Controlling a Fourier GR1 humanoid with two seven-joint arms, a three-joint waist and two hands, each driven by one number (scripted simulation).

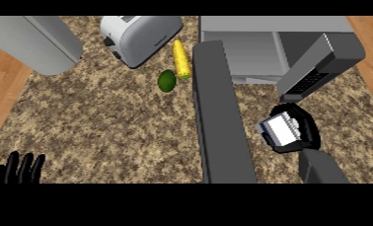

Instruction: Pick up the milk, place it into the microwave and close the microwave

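The milk (280, 130) sits clamped in my right hand (306, 129), black fingers (295, 111) curled round the carton, held above the surface (102, 121). Just beyond those fingers the microwave (247, 52) stands with its door (222, 116) swung wide to their left. I judge the carton could clip the panel ahead going in. My left hand (22, 169) rests with fingers apart at the lower edge. A toaster (138, 37), corn (180, 59) and avocado (167, 80) lie close together.

A kitchen: a speckled stone counter (109, 121) holds a toaster (138, 37), an open microwave (277, 47), corn (180, 59) and an avocado (167, 80).
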